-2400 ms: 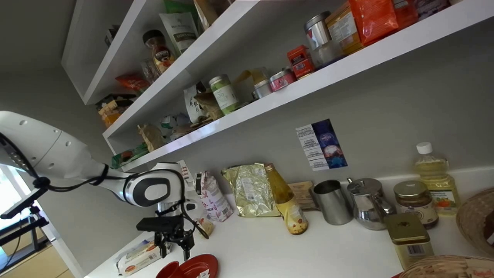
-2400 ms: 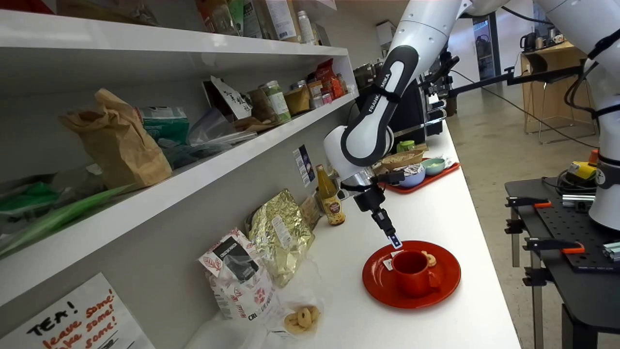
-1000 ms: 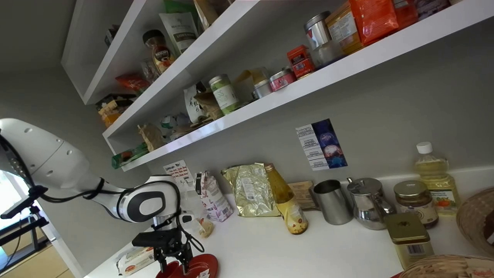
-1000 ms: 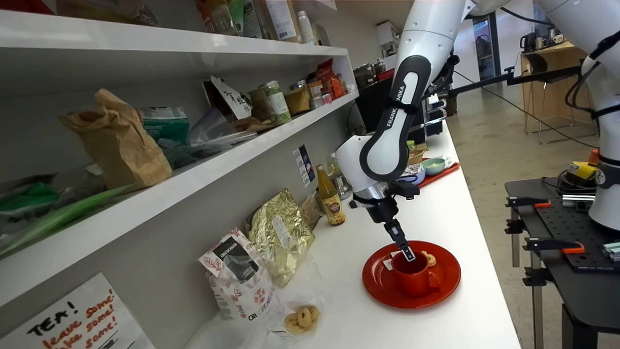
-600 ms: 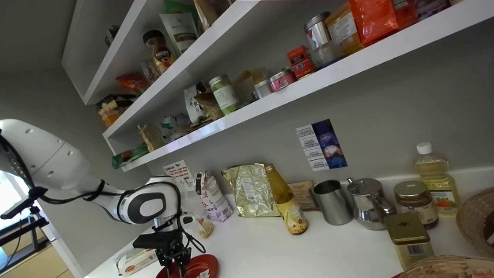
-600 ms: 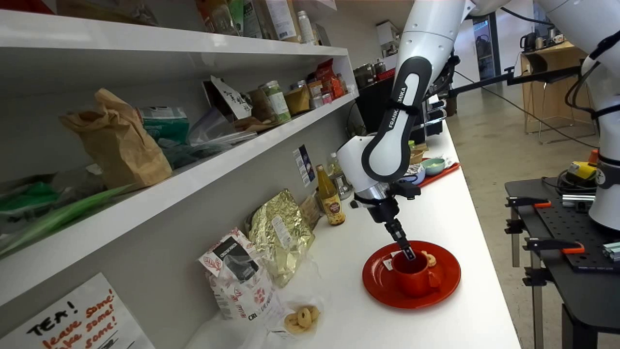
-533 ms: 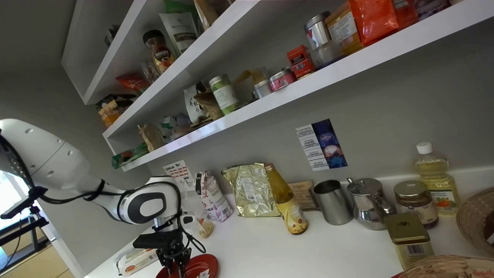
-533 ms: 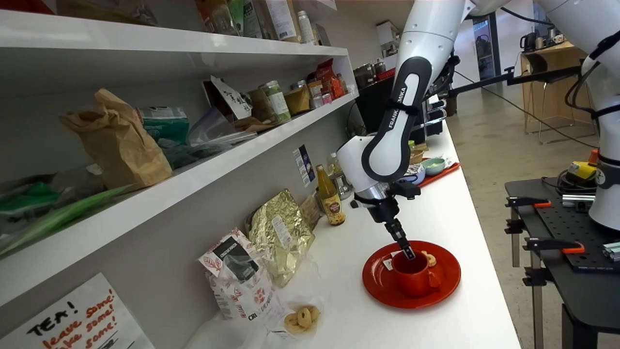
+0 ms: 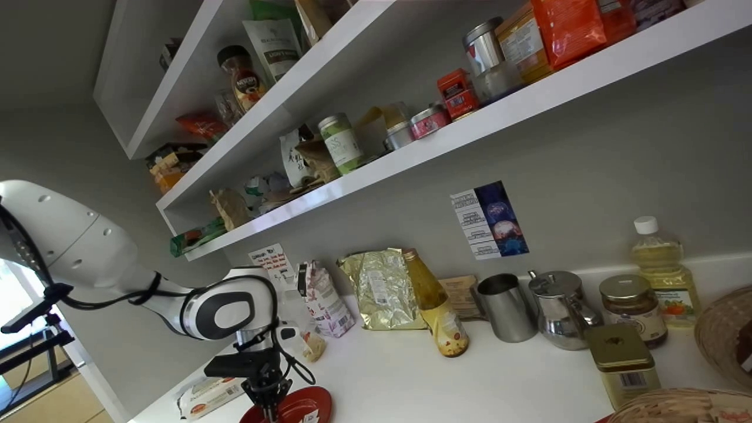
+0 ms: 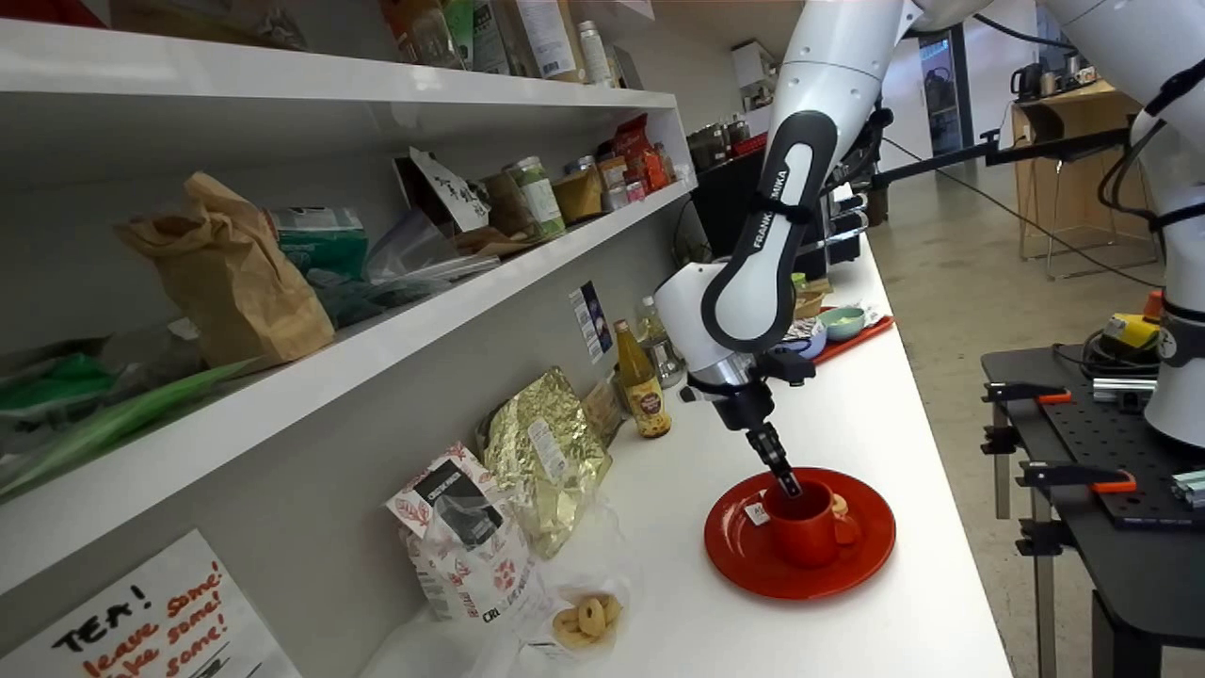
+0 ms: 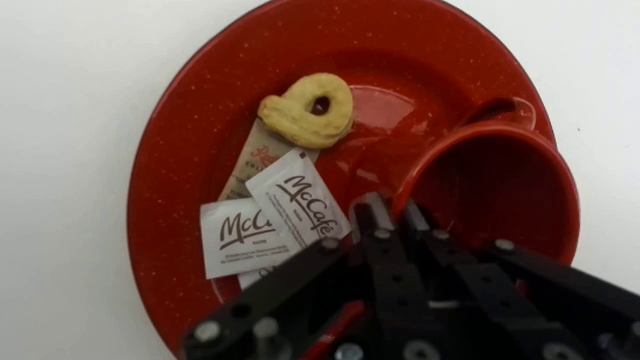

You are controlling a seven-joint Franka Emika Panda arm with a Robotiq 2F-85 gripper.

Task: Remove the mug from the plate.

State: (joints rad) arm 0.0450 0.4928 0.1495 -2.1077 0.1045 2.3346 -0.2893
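Mug [image 10: 807,541] held by its rim in my gripper [image 11: 394,212], on the plate [image 11: 172,170].
I find the jaws nearly together across its wall, one inside, one outside. The base still touches the plate. Sachets [image 11: 300,200] lie on the plate.

The wrist view showed one plate [image 11: 167,165], one mug [image 11: 500,185], one hand [image 11: 398,215], one ring-shaped biscuit [image 11: 300,121], one brown packet [image 11: 249,162] and at least two white McCafé packets [image 11: 300,200]. In an exterior view the counter [image 9: 388,376] carried one pitcher [image 9: 508,311], one teapot [image 9: 558,305], one jar [image 9: 637,311], two bottles [image 9: 435,299] and two wicker baskets [image 9: 715,329].
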